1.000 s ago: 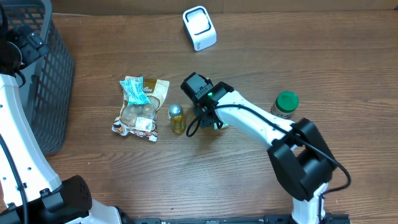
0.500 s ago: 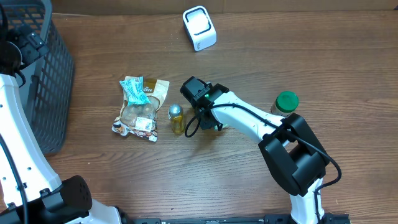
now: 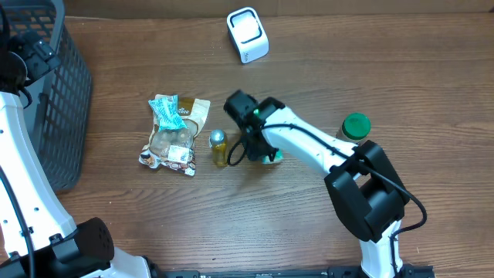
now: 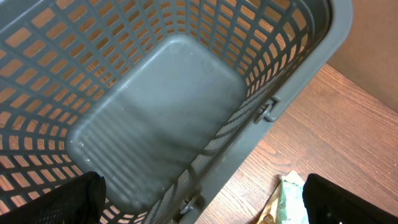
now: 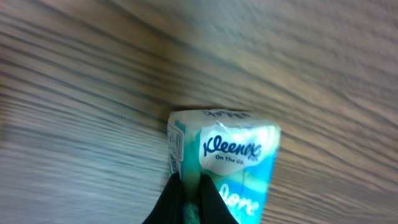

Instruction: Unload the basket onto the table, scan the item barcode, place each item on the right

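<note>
Now the right end effector (image 5: 188,188) has closed — pinching the tissue pack (image 5: 227,150).

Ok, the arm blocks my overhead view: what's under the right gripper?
A Kleenex pack, pinched at its edge by the shut right gripper. The fingers cover part of it; overhead, the arm hides most of it.

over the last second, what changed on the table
The right hand closed on the tissue pack near the small bottle, its wrist shifting slightly. The snack bags, green-lidded jar, scanner and basket stayed put; the left hand stayed open over the basket.
</note>
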Motion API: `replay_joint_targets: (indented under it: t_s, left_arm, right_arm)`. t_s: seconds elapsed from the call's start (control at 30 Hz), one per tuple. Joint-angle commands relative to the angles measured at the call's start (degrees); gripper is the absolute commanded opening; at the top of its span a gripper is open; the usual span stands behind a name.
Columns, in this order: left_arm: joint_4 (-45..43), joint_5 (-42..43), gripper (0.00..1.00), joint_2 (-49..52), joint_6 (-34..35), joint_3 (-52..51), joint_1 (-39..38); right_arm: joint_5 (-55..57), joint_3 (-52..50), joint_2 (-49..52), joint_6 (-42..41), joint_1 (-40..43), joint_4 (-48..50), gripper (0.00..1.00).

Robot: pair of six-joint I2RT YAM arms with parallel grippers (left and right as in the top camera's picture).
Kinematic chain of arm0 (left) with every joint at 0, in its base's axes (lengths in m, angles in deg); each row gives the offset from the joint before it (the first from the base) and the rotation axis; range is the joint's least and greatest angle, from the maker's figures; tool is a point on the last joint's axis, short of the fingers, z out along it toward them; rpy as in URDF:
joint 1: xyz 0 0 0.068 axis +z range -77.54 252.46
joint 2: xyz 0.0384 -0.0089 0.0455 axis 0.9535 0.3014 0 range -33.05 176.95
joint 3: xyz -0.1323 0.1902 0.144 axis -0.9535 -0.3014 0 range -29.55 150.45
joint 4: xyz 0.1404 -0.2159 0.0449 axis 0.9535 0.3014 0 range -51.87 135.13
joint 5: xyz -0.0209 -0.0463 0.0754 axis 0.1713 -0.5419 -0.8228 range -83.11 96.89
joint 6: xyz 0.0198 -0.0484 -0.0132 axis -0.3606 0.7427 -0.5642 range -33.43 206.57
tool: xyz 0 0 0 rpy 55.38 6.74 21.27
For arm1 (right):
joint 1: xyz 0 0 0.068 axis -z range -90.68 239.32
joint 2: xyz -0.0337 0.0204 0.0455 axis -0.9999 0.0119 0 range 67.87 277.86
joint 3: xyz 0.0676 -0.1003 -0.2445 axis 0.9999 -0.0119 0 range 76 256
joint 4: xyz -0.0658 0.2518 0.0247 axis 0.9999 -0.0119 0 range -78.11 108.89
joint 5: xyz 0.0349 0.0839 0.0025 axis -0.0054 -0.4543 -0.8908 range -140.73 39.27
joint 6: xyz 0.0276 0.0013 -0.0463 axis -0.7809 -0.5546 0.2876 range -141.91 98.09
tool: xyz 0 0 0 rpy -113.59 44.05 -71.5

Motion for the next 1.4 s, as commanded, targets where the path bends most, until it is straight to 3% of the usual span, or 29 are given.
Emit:
replay_joint_targets:
  t_s: [0.0, 0.27, 0.6, 0.77, 1.37]
  left_arm:
    - [-0.2, -0.2, 0.99, 0.3, -1.0, 0.5, 0.2]
    - [-0.2, -0.2, 0.99, 0.3, -1.0, 0.5, 0.2]
    - [-0.2, -0.2, 0.99, 0.3, -1.0, 0.5, 0.2]
    - [-0.2, -0.2, 1.00, 0.3, -1.0, 0.5, 0.2]
    - [-0.2, -0.2, 1.00, 0.3, -1.0, 0.5, 0.2]
  right_arm:
    - [-15.2, 5.1, -1.5, -0.2, 3.8, 0.4, 0.04]
    - [-43.7, 4.7, -1.8, 0.3, 16.4, 2.4, 0.04]
    - [-55.8, -3.4, -1.8, 1.5, 21.9, 14.8, 0.04]
    - [-55.2, -8.4, -1.7, 1.0, 21.9, 21.8, 0.04]
    - [-50.1, -11.8, -1.5, 1.0, 21.9, 24.5, 0.05]
